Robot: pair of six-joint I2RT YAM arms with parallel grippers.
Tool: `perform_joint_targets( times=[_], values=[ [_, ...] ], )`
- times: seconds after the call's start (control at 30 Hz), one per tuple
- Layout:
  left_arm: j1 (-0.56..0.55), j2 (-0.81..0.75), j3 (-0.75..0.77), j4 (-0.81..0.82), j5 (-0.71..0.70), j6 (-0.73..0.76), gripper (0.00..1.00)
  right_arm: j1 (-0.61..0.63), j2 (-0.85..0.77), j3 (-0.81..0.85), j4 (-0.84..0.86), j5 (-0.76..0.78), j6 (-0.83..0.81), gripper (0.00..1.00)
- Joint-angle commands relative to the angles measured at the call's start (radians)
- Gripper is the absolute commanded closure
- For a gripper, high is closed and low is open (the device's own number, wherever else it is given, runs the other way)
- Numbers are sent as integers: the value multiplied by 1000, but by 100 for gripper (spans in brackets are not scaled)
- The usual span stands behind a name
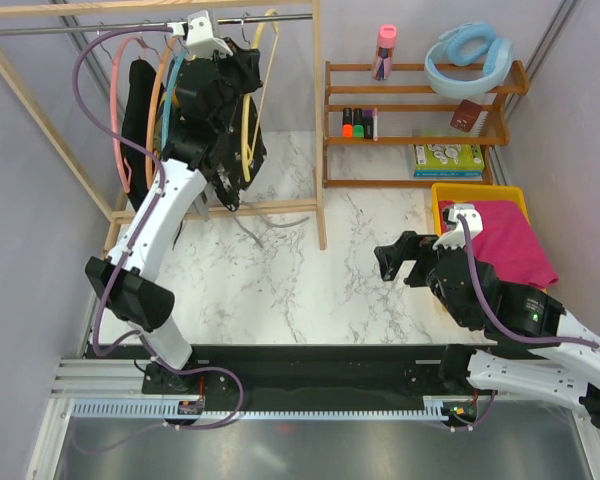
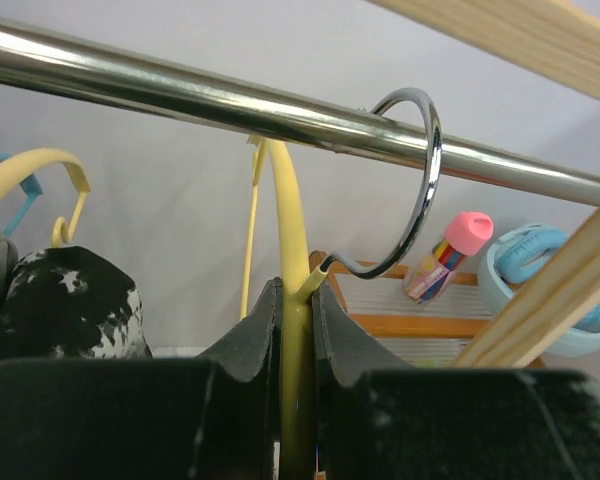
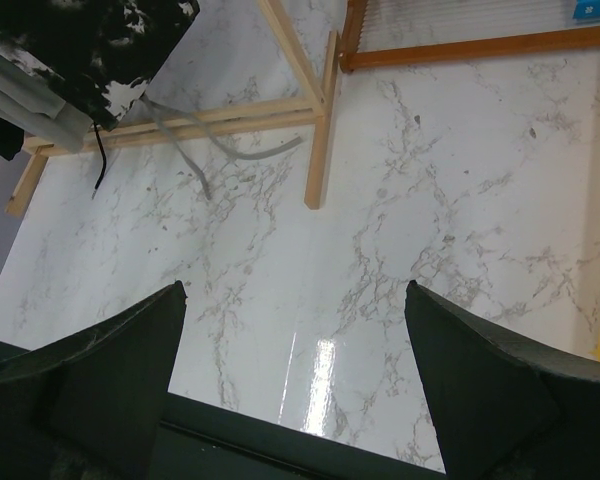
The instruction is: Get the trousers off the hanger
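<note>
White-shelled arms (image 1: 165, 210) with black joints; purple cables (image 1: 77, 68) looped alongside — jaws black, seemingly foam-padded.

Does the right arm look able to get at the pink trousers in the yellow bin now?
Probably yes: the trousers lie exposed in the yellow bin right beside the right tool, which is open and empty.

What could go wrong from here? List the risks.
1. The left end effector clamps the hanger while its hook is over the rail; a sideways pull could jam it.
2. The mottled garment hangs close beside; it could get dragged.
</note>
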Motion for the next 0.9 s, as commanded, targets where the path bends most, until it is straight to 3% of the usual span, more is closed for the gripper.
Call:
perform_joint_targets(
  times=[0.0,0.1,0.17,0.2,0.23,0.33,0.37,0.43,0.5,0.87],
  values=[
    [3,38,115,-37,-77,41,98,2,-1,17,-2,2,2,2],
    [3,16,94,-48,-85,39,98,4,5,14,7,-12,5,2],
    [3,-14,60,-50,-76,44,88,5,9,10,16,-18,4,2],
    [3,-26,48,-51,-62,45,81,5,10,2,25,-23,4,2],
    [3,-45,32,-65,-58,48,67,5,10,-1,30,-24,4,2],
    [3,-74,18,-103,-39,50,47,4,21,-9,45,-37,5,2],
    [3,-100,9,-119,-35,51,28,4,25,-12,48,-38,5,2],
    [3,-125,-12,-131,-18,60,20,4,28,-13,54,-46,7,2],
    [2,-158,-17,-151,-12,79,14,5,32,-13,61,-49,5,2],
    [3,-352,-29,-333,16,117,10,5,9,-36,61,-60,41,2]
  ],
)
